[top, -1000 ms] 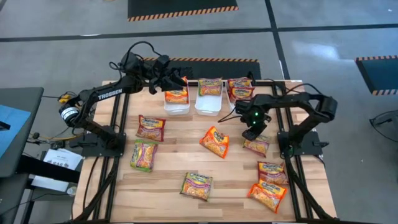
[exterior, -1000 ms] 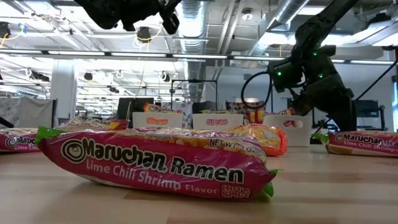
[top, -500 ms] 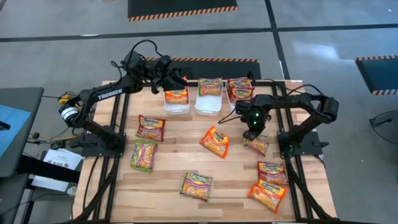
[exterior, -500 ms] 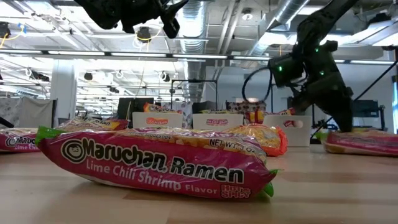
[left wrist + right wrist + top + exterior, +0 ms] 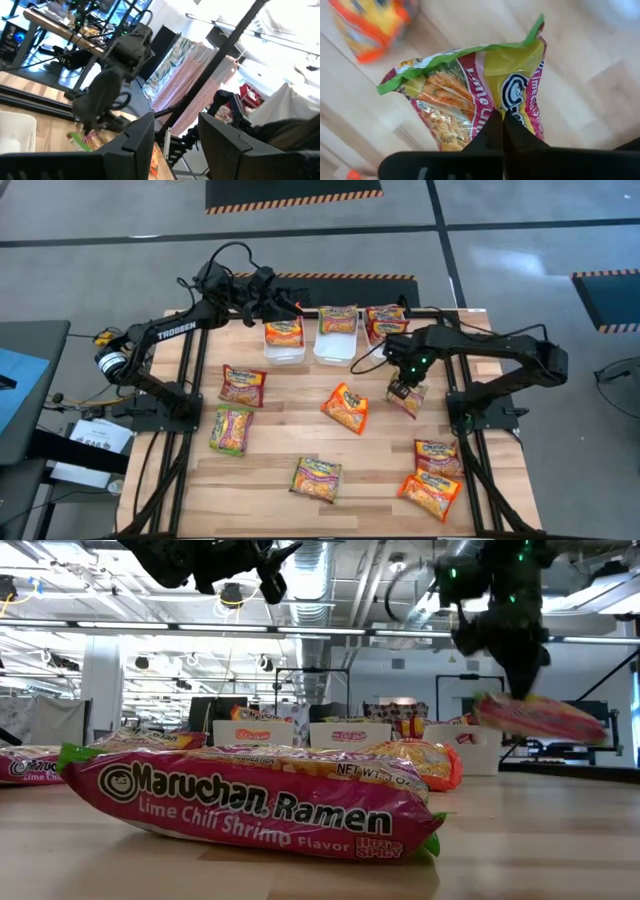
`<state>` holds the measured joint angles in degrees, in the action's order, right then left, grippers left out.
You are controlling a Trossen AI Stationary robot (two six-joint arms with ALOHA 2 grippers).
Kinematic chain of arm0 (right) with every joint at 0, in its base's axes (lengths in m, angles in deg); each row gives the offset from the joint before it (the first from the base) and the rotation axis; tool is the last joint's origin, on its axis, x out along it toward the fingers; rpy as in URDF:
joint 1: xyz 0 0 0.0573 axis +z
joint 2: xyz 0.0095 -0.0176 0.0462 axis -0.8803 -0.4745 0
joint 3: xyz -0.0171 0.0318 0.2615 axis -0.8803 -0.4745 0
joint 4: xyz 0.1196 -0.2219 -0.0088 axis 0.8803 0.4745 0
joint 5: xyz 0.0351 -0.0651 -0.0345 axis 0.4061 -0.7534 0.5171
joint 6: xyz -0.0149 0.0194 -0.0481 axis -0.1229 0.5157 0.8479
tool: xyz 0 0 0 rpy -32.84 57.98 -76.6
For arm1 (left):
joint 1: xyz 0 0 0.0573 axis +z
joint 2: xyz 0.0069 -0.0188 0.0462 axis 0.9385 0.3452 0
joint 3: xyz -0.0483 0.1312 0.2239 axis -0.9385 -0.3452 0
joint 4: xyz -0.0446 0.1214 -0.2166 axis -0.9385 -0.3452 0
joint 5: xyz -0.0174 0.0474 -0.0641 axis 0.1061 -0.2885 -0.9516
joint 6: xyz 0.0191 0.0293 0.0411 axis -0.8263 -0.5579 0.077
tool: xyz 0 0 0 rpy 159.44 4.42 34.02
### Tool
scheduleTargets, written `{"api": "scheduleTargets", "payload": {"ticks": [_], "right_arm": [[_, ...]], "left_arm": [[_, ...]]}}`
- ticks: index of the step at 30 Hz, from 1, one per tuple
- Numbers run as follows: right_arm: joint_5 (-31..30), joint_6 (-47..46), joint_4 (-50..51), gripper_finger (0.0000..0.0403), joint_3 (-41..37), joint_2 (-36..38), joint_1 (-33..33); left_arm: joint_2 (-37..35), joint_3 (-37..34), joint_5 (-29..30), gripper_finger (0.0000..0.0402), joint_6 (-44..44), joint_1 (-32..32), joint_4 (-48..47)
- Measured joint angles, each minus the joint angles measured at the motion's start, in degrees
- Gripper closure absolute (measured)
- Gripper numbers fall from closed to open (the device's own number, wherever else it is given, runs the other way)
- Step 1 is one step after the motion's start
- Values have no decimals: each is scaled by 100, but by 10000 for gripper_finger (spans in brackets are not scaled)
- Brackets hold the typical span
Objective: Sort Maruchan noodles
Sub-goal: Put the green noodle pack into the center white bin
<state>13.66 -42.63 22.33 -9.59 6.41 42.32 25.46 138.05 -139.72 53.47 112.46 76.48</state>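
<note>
Several Maruchan noodle packets lie flat on the wooden table, among them an orange one [image 5: 345,408] and a pink-and-green one [image 5: 250,802]. My right gripper [image 5: 402,388] hangs right of centre, shut on a pink-and-green packet [image 5: 545,718] that is off the table. My left gripper [image 5: 288,308] hovers open above the left white bin [image 5: 285,350] at the far edge, with nothing between its fingers [image 5: 135,145]. My right gripper pinches a puckered bit of the packet's wrapper [image 5: 490,102] between its two shut fingers [image 5: 497,132]. The fingers come from above, pointing down. The packet hangs below them, lifted clear of the table and tilted, its free end [image 5: 598,730] lower.
Three white bins [image 5: 335,345] holding packets stand in a row along the far edge. Loose packets lie at the left [image 5: 243,385], [image 5: 231,429], at the near middle [image 5: 316,479] and at the near right [image 5: 438,456], [image 5: 430,492].
My right gripper has come down onto the pink-and-green packet at the right, shut on it and risen. The packet has gone from lying flat on the table to hanging tilted, clear of the wood.
</note>
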Motion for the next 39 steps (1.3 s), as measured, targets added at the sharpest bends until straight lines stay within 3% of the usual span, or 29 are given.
{"api": "scheduleTargets", "payload": {"ticks": [6,12,21,26,31,39], "right_arm": [[-629,145,-111,402,917,23,70],[-973,1014,-816,402,1824,-380,-272],[-1423,2405,-1453,402,3315,-1835,-688],[-1535,2679,-1411,402,4046,-2650,-827],[-2190,3136,-1400,401,4567,-3244,-859],[-2505,3471,-1111,400,5325,-4087,-839]], "left_arm": [[0,0,303,264,412,207,166],[0,0,518,264,426,394,153],[0,0,601,264,389,590,192],[0,0,509,264,430,757,192],[0,0,386,264,457,919,192],[0,0,130,264,559,1186,192]]}}
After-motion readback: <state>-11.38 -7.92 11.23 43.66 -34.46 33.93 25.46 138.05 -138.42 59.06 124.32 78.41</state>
